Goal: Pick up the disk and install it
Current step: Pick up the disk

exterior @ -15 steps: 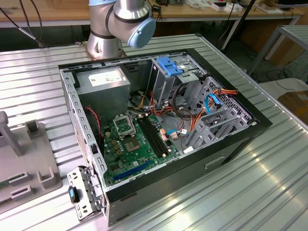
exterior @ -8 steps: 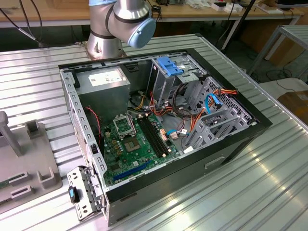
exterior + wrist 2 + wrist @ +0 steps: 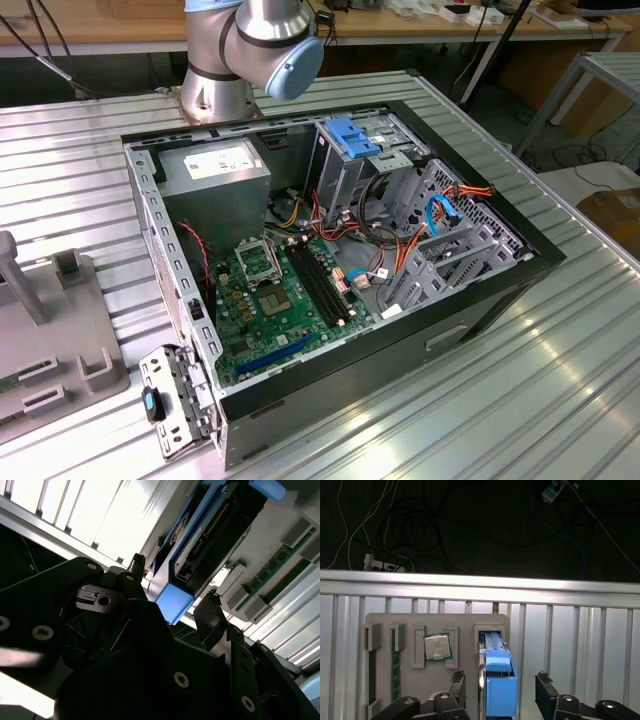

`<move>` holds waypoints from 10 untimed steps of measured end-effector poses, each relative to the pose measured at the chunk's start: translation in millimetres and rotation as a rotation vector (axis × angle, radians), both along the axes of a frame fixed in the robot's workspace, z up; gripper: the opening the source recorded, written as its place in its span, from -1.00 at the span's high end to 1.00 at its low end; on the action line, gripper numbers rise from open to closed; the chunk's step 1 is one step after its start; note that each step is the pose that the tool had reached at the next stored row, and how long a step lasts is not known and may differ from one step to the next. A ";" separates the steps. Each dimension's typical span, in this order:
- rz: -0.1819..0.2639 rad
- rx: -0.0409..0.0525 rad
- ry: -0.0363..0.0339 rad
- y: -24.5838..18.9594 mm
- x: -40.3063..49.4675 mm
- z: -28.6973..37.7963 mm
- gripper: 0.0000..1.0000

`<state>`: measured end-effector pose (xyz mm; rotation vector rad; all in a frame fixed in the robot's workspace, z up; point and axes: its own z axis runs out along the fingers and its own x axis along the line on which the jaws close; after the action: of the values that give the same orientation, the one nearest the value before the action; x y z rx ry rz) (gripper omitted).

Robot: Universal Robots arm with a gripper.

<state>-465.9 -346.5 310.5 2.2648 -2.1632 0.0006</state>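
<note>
Blue-framed disk: standing on edge in the grey holder slot.
Long axis: along the slot, running between my fingers.
My gripper: apart, straddling the disk, not clamped.

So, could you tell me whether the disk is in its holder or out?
In: the disk stands on edge, slotted in the grey holder.

1. Blue-framed grey metal disk stands on edge in a slot of the flat grey plastic holder tray. There is a gap along each face; gripper fingers are spread, one per gap, not touching.
2. One flank: raised slot ribs, with a square silver processor chip near. Other flank: bare ribbed metal table.
3. Black computer case is open on top. Inside, a tall metal cage with blue plastic top has a grey metal box near one side and tangled orange cables at its foot.
</note>
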 end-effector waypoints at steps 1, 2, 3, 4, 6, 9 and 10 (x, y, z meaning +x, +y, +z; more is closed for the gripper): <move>0.000 0.0000 0.0000 0.0 0.0 0.0 -0.29; 0.000 0.0000 0.0001 0.0 0.0 0.0 -0.16; 0.000 0.0000 0.0001 0.0 0.0 0.0 -0.02; 0.000 0.0000 0.0000 0.0 0.0 0.0 -0.02; 0.000 0.0001 0.0000 0.0 0.0 0.0 -0.02; 0.000 0.0001 0.0001 0.0 0.0 0.1 0.27; 0.000 0.0001 0.0001 0.0 0.0 0.1 0.27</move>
<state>-465.9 -346.5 310.6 2.2648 -2.1632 0.0003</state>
